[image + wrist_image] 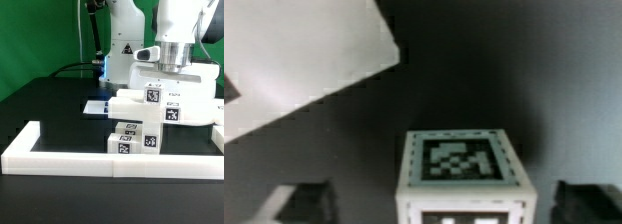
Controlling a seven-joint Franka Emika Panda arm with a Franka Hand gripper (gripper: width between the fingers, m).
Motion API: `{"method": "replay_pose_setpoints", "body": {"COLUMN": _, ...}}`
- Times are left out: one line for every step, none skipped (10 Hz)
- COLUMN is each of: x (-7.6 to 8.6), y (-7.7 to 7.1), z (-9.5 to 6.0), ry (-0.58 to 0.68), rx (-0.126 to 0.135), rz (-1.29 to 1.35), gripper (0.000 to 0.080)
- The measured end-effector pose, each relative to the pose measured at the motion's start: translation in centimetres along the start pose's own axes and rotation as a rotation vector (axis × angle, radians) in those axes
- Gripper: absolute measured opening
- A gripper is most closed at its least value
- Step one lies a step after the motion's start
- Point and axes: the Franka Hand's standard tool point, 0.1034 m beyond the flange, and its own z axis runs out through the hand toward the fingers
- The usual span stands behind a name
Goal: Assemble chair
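The chair is in white pieces with black-and-white tags, clustered at the middle right of the exterior view. A wide upper piece point(165, 102) sits over blocky pieces point(135, 138) against the border rail. My gripper point(174, 78) hangs straight down behind the upper pieces; its fingertips are hard to tell apart there. In the wrist view a white tagged block point(455, 165) stands between my two dark fingers point(303, 206), with a gap on each side. The gripper point(446, 208) is open. A large flat white piece point(295, 60) lies beyond the block.
A long low white border rail point(100, 160) runs along the front, with a short arm at each end. A small flat white board point(96, 104) lies behind the pieces. The robot base point(125, 50) stands at the back on the black table point(50, 105).
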Motion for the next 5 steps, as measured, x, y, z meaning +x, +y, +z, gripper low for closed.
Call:
{"method": "replay_pose_setpoints", "body": {"x": -0.02, "y": 0.02, "z": 0.03, "ry": 0.0, "rx": -0.001, "rz": 0.0, "gripper": 0.0433}}
{"method": "replay_pose_setpoints", "body": {"x": -0.1, "y": 0.12, "z": 0.07, "ry": 0.0, "rx": -0.002, "rz": -0.003, "gripper": 0.0284}}
{"method": "replay_pose_setpoints", "body": {"x": -0.21, "y": 0.08, "z": 0.07, "ry": -0.001, "rx": -0.002, "rz": -0.006, "gripper": 0.0284}}
{"method": "replay_pose_setpoints", "body": {"x": -0.18, "y": 0.07, "z": 0.07, "ry": 0.0, "rx": -0.002, "rz": -0.006, "gripper": 0.0286}}
{"method": "replay_pose_setpoints", "body": {"x": -0.18, "y": 0.08, "z": 0.07, "ry": 0.0, "rx": -0.002, "rz": -0.006, "gripper": 0.0286}}
